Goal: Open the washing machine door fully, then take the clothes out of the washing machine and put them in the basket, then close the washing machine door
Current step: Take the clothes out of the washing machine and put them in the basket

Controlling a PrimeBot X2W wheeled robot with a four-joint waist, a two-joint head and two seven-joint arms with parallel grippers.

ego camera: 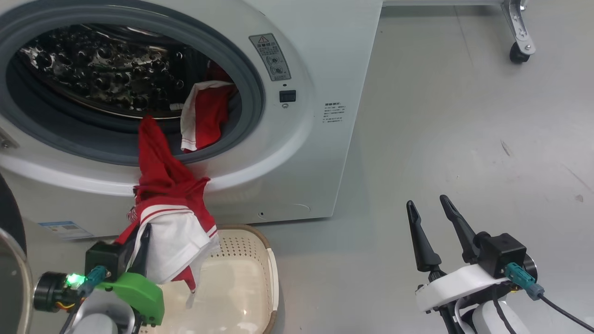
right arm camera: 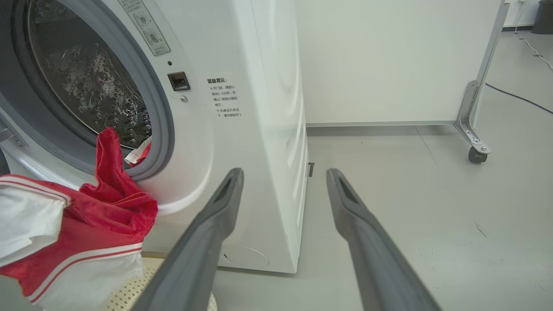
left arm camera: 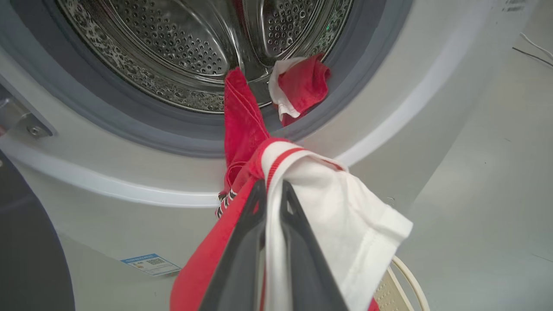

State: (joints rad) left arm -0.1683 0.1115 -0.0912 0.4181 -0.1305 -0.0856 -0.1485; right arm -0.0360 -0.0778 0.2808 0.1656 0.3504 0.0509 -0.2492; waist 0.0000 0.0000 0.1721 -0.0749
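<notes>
The washing machine [ego camera: 325,55] stands with its drum mouth uncovered; the washing machine door [ego camera: 8,208] is swung to the far left, only its black rim showing. My left gripper [ego camera: 139,243] is shut on the clothes: a red garment with a white panel [ego camera: 171,232] that trails from the drum lip down over the basket [ego camera: 274,278]. In the left wrist view the cloth [left arm camera: 332,207] is pinched in the left gripper [left arm camera: 272,185]. A second red and white piece [ego camera: 206,116] lies inside the drum. My right gripper [ego camera: 427,202] is open over bare floor, right of the machine.
A white partition on casters [right arm camera: 389,60] stands behind the machine, one caster [ego camera: 519,53] at the far right. A black cable [right arm camera: 518,97] runs along the floor beyond it. Grey floor spreads to the right of the machine and basket.
</notes>
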